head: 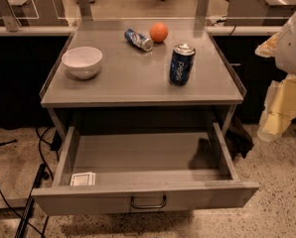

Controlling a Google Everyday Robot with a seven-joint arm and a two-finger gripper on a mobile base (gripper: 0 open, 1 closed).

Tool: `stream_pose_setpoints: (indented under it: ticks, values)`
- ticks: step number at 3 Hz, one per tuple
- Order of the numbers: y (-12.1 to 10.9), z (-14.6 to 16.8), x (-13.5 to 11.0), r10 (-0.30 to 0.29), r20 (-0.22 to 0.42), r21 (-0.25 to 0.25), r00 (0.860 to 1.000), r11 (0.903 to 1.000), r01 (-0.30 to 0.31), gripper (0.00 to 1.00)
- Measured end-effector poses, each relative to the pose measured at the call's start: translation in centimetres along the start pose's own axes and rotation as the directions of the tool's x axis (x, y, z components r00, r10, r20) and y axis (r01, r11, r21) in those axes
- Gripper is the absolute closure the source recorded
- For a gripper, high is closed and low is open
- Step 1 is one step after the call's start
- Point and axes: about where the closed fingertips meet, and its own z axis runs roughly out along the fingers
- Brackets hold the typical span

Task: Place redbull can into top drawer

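The redbull can (138, 39) lies on its side at the back of the table top, just left of an orange ball (159, 32). The top drawer (148, 198) is pulled open below the table top, and its curved handle (148, 202) faces me. The inside of the drawer holds only a small white card (82, 179) at the front left. My gripper (281, 114) hangs with the pale arm at the right edge of the view. It is beside the table, well away from the can, and nothing shows in it.
A wider dark-blue Pepsi can (182, 65) stands upright at the right of the table top (128, 83). A white bowl (82, 62) sits at the left. Cables (19, 202) lie on the floor at the left. Desks and a chair stand behind.
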Motion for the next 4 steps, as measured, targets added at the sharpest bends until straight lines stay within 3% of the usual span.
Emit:
stream_pose_setpoints:
  ticks: [1, 2, 3, 4]
  values:
    - [0.0, 0.0, 0.0, 0.000, 0.000, 0.000, 1.000, 1.0000, 0.000, 0.00]
    - [-2.1, 0.0, -0.9, 0.039, 0.020, 0.044, 0.999, 0.9982, -0.039, 0.00]
    - [-4.9, 0.4, -2.4, 0.100, 0.061, 0.109, 0.993, 0.9883, -0.107, 0.00]
    - [-8.0, 1.2, -4.0, 0.166, 0.113, 0.165, 0.980, 0.9691, -0.183, 0.00]
